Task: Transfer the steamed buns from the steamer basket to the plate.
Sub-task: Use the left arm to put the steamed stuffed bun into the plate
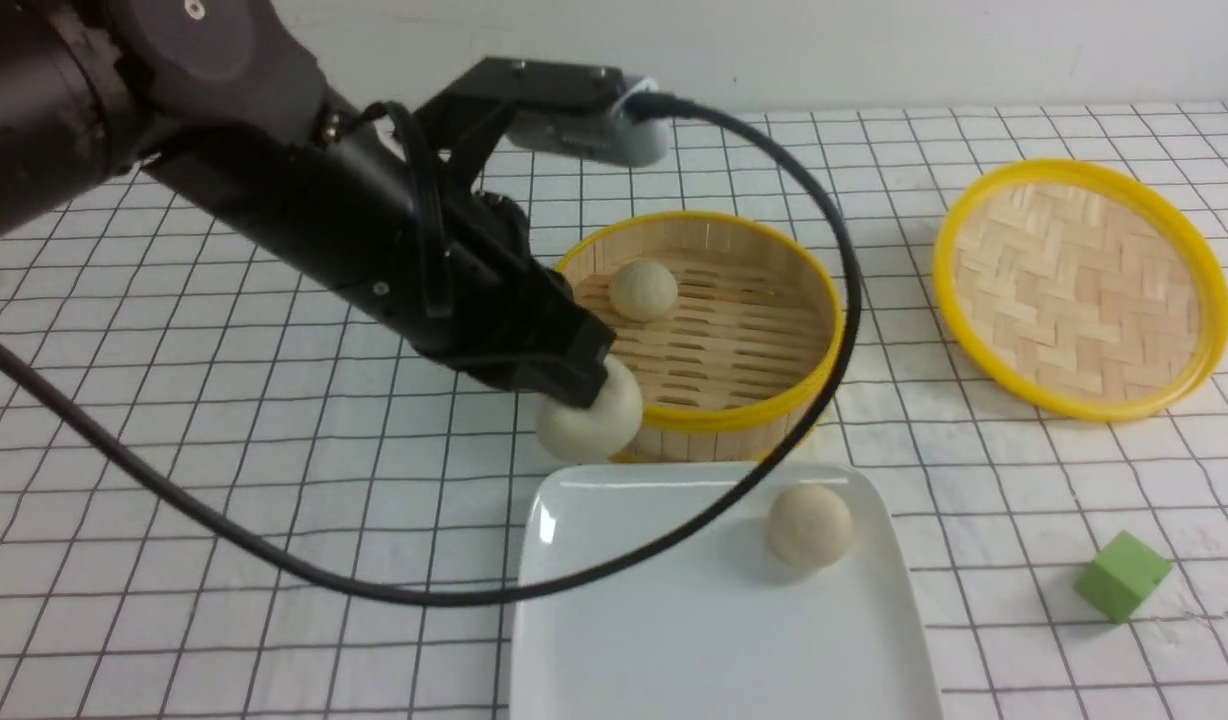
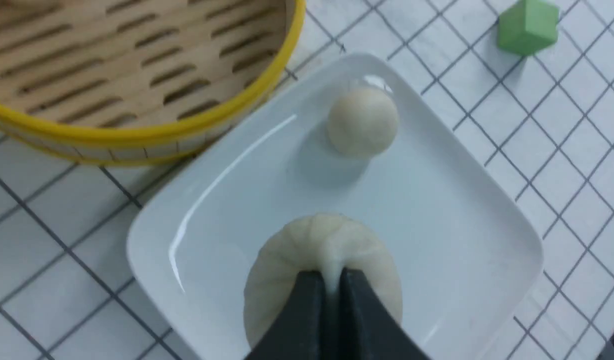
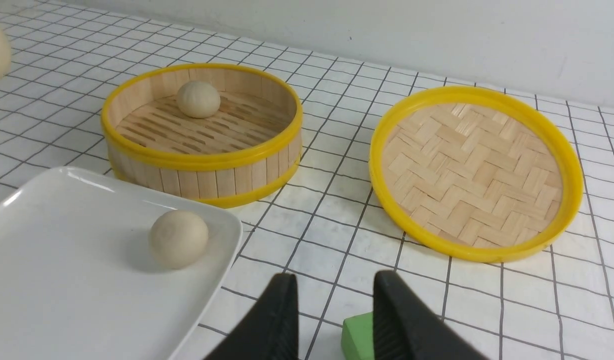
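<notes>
**Bun pinched in left end effector, at the plate's far edge**

Left end effector [image 2: 331,280] is clamped tight on the pleated top of the held bun [image 2: 307,240]; your wrist view shows the dough squeezed between the two fingers. In the front view those fingers are buried behind the arm's body, so only the bun's lower half shows. It sits just beside the steamer basket [image 1: 824,300], by the near wall, above the plate [image 1: 674,640] at its far-left corner. It doesn't touch the plate.

Plate bun [image 1: 810,525] rests on the plate toward its far-right corner. Basket bun [image 1: 643,290] lies on the slatted floor at the far-left side.

Right end effector [image 3: 335,280] shows in its own wrist view: fingers apart, nothing between them. Green cube [image 3: 357,340] is half hidden behind them there and cut off by the frame.

Black cable [image 1: 274,555] crosses the plate's far half and the basket's right rim. Lid [image 1: 1079,285] lies tilted on the bench [image 1: 174,400], well right of the basket.
</notes>
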Robot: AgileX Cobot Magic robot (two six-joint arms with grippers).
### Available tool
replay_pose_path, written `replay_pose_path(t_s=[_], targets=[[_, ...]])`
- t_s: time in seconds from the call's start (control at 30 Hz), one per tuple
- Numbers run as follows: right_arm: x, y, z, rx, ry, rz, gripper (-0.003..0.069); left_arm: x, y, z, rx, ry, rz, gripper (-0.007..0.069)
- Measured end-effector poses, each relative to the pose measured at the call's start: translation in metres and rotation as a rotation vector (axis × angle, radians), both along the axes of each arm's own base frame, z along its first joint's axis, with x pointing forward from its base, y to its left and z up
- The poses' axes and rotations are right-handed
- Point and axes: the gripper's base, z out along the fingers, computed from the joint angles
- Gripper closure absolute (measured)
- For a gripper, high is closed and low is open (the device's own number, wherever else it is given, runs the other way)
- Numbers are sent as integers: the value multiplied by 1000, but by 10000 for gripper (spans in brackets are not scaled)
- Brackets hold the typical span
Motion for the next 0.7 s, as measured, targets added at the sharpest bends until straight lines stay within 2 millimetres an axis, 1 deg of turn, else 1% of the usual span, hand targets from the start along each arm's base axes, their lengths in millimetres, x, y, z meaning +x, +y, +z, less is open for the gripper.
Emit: replay_pose_path(t_s=[0.03, 0.1, 0.2, 0.23, 0.27, 0.3, 0.37, 0.4, 0.43, 0.47, 0.7], targets=[[0, 0, 0, 0, 1, 0, 420, 1, -1, -10, 6, 28, -8, 602], [0, 0, 0, -1, 1, 0, 420, 3, -6, -23, 7, 62, -30, 602], [0, 0, 0, -1, 1, 0, 420, 9, -22, -50, 23, 103, -97, 600], [0, 0, 0, -1, 1, 0, 420, 9, -24, -52, 24, 100, -110, 600], [0, 0, 0, 0, 1, 0, 420, 11, -30, -62, 30, 116, -128, 600], [0, 0, 0, 0, 1, 0, 420, 11, -43, -78, 41, 129, -164, 600], [0, 0, 0, 0, 1, 0, 420, 12, -57, -95, 54, 131, -196, 600], [0, 0, 0, 0, 1, 0, 420, 12, -58, -96, 56, 129, -199, 600], [0, 0, 0, 0, 1, 0, 420, 12, -65, -105, 61, 115, -211, 600], [0, 0, 0, 0, 1, 0, 420, 14, -69, -109, 58, 94, -211, 600], [0, 0, 0, -1, 2, 0, 420, 29, -73, -116, 51, -24, -154, 600]])
